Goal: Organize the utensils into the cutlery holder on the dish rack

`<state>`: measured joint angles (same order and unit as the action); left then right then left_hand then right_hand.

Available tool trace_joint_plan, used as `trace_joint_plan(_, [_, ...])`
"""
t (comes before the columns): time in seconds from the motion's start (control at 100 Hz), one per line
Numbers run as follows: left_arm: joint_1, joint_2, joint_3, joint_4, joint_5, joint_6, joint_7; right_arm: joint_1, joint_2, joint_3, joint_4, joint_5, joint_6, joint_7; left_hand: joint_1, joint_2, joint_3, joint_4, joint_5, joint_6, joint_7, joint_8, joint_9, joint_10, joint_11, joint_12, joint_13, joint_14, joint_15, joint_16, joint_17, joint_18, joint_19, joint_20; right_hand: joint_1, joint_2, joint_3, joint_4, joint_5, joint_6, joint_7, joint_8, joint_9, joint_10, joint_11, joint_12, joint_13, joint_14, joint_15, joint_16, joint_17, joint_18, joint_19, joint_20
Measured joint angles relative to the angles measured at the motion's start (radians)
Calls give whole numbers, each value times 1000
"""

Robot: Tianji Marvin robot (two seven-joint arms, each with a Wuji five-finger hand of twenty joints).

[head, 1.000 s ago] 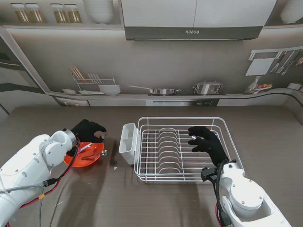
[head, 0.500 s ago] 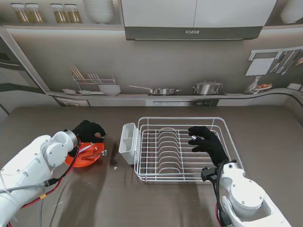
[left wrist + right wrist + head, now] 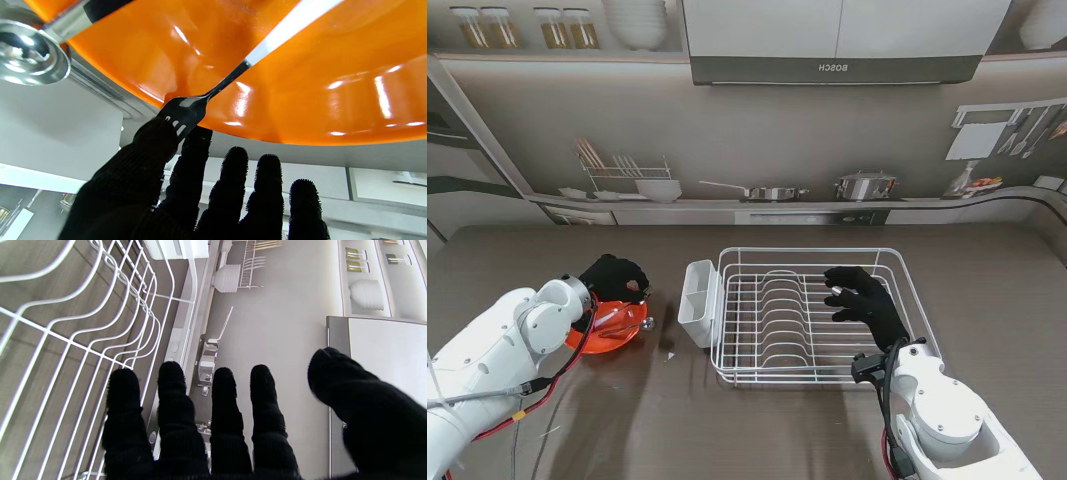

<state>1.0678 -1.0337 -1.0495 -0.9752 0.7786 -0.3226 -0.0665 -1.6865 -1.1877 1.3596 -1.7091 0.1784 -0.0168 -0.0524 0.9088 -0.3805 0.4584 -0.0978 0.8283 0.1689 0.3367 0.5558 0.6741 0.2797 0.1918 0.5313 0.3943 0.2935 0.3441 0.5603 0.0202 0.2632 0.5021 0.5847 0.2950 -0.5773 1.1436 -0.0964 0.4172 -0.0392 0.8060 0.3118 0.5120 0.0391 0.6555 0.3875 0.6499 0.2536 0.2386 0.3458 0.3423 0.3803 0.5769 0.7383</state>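
An orange plate [image 3: 599, 336] [image 3: 300, 86] lies on the table to the left of the white wire dish rack [image 3: 812, 377] [image 3: 71, 340]. A fork [image 3: 186, 110] and a spoon [image 3: 644, 323] [image 3: 30, 60] rest on the plate. My left hand [image 3: 615, 277] [image 3: 186, 186] is over the plate's far edge. Its thumb and forefinger meet on the fork's tines, and the other fingers are straight. The fork's handle still lies on the plate. The white cutlery holder [image 3: 698, 303] hangs on the rack's left side. My right hand [image 3: 864, 302] [image 3: 217, 420] hovers open over the rack's right half.
A kitchen backdrop with a shelf, pans and a small rack [image 3: 627, 170] rises behind the table. A small light speck [image 3: 667, 354] lies on the table in front of the holder. A red cable runs along my left arm [image 3: 497, 350].
My left hand has drawn its fingers together and settled slightly lower on the plate's far edge. The right hand has not moved.
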Motion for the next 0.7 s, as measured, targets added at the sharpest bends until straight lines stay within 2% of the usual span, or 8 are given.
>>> trace_joint_plan(0.05, [-3,-2,4,8,-5,0,9,0,0,0,0,1,0,0,13,-17,-14,9,1,-14,31,9,12,-2,0,-7,2,0,2,0,0,0,0,0,0,0,0,0,0,0,0,0,0,0,0,0,0,0,0,0,0,0,0,0])
trace_joint_plan(0.12, [-8,-5,10,21,-10,-1,30,0,0,0,0,2,1,0,62,-16,-57,-1,1,-32,93,5,32,-7,5,-6,24,0,16,0,8,0,19,0,0,0,0,0,0,0,0,0,0,0,0,0,0,0,0,0,0,0,0,0])
trace_joint_plan(0.3, [-14,-19,15,51,-57,-2,61,0,-1,1,0,8,4,0,73,-36,-55,-1,7,-55,164,25,43,-11,9,3,27,0,16,0,12,0,36,0,0,0,0,0,0,0,0,0,1,0,0,0,12,0,2,0,1,0,0,0])
trace_joint_plan(0.49, [-16,-26,15,63,-59,-10,78,-1,-1,1,-1,10,8,1,73,-42,-62,-1,13,-72,236,58,54,-21,20,5,50,2,27,0,12,0,49,0,-1,14,0,0,0,1,0,0,1,0,0,0,12,0,2,0,1,0,0,0])
trace_joint_plan(0.55, [-16,-27,15,66,-65,-11,82,-1,-1,1,-1,11,9,2,103,-42,-84,-2,13,-78,287,58,54,-22,20,5,51,2,27,0,12,0,63,-4,-1,14,0,0,0,2,0,0,2,0,0,0,12,0,2,0,1,0,0,0])
trace_joint_plan(0.7, [-15,-30,10,68,-75,-12,83,-1,-1,1,-2,16,13,2,112,-35,-84,-2,13,-79,343,74,76,-31,33,9,54,2,27,0,12,0,72,-12,-1,14,0,0,-1,4,0,0,2,0,0,0,12,1,2,0,1,0,0,0])
